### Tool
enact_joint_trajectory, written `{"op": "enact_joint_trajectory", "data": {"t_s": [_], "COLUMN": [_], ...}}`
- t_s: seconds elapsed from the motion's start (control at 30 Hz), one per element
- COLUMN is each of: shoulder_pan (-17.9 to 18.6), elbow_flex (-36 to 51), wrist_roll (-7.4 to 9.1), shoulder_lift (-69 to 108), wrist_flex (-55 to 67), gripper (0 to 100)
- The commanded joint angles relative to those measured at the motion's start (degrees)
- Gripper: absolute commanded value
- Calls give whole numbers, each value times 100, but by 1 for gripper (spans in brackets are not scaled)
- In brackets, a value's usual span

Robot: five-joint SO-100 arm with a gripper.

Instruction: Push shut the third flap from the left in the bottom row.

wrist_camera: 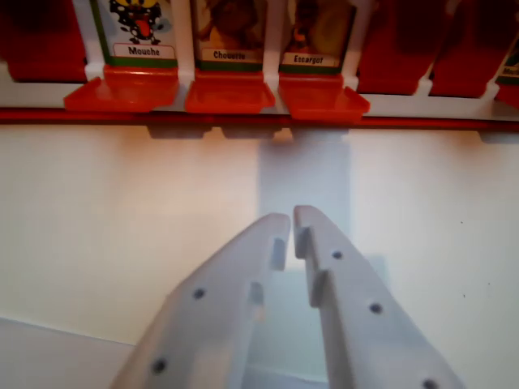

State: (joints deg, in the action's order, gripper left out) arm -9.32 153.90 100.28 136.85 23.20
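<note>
A red game board (259,117) with picture flaps runs across the top of the wrist view. Three flaps stand open, showing cards labelled Mouche (142,50), Chouette (228,54) and Escargot (309,59), each with a red tab folded out in front. To the wrist view's right the flaps (405,40) show only plain red. My white gripper (291,219) is shut and empty, its tips nearly touching. It hangs over the pale table, short of the board, roughly in line with the Escargot flap's tab (323,101).
A pale cream tabletop (122,227) fills the middle of the view. A lighter grey rectangular patch (304,174) lies on it under the gripper tips. A table edge or seam crosses the lower left corner (57,328).
</note>
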Motion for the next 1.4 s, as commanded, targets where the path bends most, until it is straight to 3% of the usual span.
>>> {"op": "enact_joint_trajectory", "data": {"t_s": [0.0,0.4,0.83,1.37], "shoulder_pan": [-62,-281,-290,-360], "elbow_flex": [-659,-1107,-1397,-2276], "wrist_roll": [79,18,26,-176], "shoulder_lift": [-536,-1969,-2909,-3516], "wrist_flex": [-589,-1485,-2021,-2083], "gripper": [0,0,0,0]}}
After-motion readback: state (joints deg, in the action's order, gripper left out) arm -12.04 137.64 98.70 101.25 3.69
